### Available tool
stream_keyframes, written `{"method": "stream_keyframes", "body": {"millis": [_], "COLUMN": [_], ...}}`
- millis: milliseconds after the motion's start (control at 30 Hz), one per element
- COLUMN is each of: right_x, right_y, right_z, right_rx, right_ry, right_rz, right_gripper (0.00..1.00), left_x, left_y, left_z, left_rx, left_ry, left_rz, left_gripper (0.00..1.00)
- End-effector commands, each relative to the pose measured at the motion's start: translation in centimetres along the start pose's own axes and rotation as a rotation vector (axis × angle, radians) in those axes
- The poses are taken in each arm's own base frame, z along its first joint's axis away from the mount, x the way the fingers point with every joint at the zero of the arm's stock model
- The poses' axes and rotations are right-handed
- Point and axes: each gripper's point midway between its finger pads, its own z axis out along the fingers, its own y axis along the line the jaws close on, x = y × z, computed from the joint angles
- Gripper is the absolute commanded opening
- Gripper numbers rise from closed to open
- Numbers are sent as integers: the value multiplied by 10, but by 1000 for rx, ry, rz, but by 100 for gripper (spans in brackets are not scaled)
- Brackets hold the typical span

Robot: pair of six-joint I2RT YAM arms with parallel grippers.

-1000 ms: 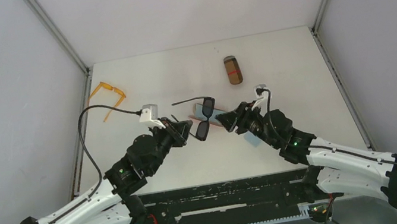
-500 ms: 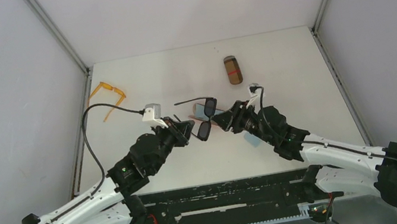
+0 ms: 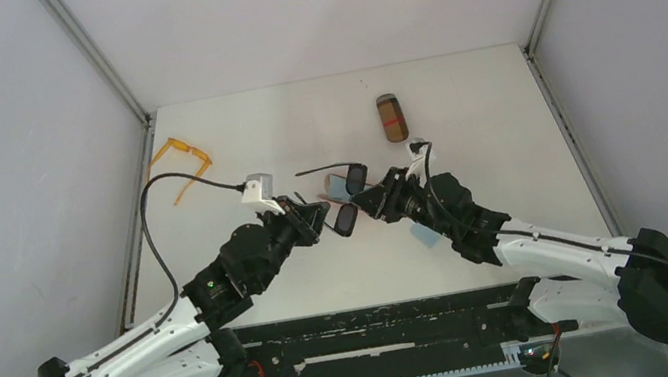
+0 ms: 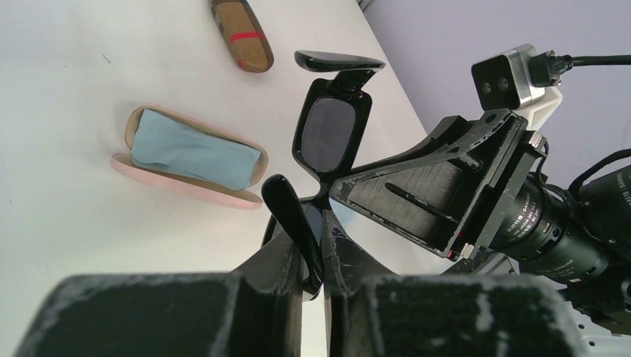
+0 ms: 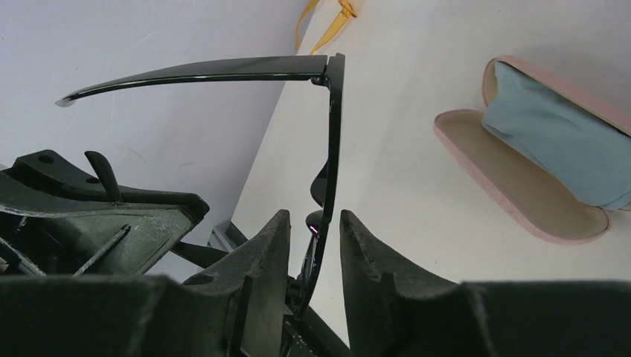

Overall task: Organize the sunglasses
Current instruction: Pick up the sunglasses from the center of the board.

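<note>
Over table [image 3: 521, 118] | left tool [image 4: 312, 251] pinches black sunglasses [image 4: 327, 130] by arm | right tool [image 5: 315, 223] spread astride frame | open pink case [image 5: 513, 197] nearby

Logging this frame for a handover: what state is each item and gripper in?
black sunglasses: held up off the table, one arm unfolded.
left gripper: shut on the black sunglasses' other arm.
right gripper: open, jaws straddling the frame.
orange sunglasses: lying on the table, untouched.
pink case: open, blue cloth inside.
brown case: closed.
</note>
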Motion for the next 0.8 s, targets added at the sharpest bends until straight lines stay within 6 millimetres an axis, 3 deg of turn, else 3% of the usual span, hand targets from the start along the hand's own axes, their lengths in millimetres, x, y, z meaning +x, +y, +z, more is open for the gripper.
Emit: {"method": "stream_keyframes", "body": {"millis": [0,467,767], "right_x": [-21,-17,-16], "right_y": [29,28,23], "right_z": [4,6,8], "right_rx": [-80,-70,-53], "right_ry": [-52,-38,-35], "right_rz": [14,12,11], "right_gripper": [30,19,19], "left_x": [-33,-34,-35], "left_y": [-32,-33,-33], "left_z": [-3,-4,-3], "left_rx": [83,84,86], "left_ry": [-72,-75,-76], "left_rz": [-51,-53,-50], "left_gripper": [0,0,0]}}
